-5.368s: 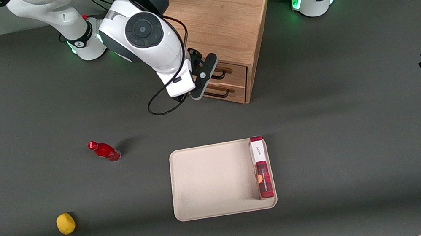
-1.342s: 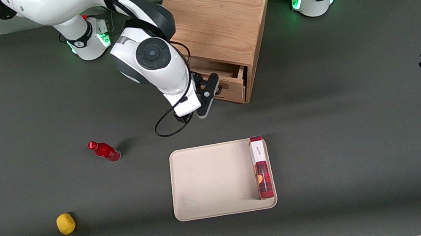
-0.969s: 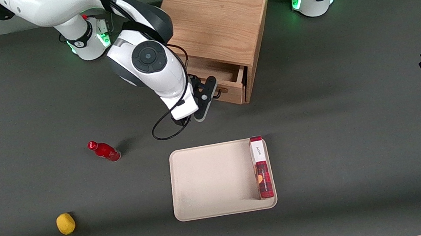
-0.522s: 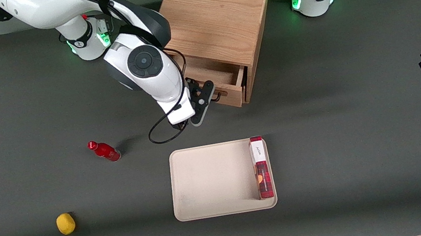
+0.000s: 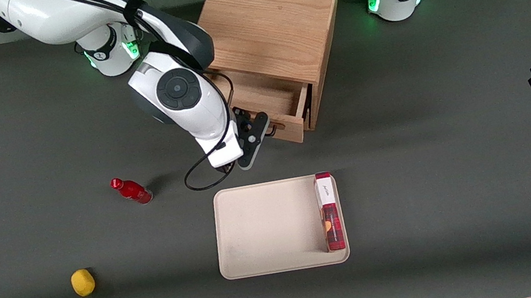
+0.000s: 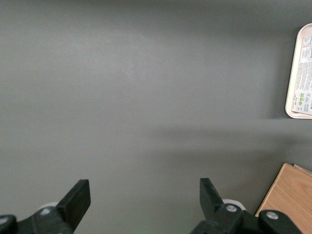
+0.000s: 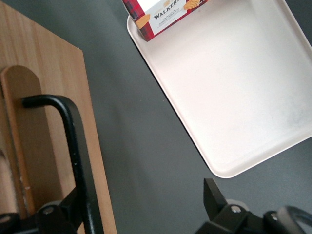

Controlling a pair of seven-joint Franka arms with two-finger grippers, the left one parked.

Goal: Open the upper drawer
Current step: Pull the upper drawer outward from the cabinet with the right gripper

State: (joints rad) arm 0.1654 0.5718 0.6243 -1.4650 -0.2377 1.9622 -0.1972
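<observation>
Gripper [image 5: 265, 128] at the black wire handle [image 7: 73, 156] of the upper drawer [image 5: 268, 102], fingers spread wide with the bar between them, not pinched. Upper drawer pulled well out of the wooden cabinet [image 5: 270, 18], bare tray interior showing. Nearer the front camera, a beige tray [image 5: 268, 229] on the surface [image 5: 462, 164], biscuit box [image 5: 329, 211] inside.

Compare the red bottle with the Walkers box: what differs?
The red bottle sits on the table; the Walkers box sits in the beige tray. The bottle is round and small; the box is long and flat-sided. Both are largely red. The gripper is at the handle of the upper drawer.
</observation>
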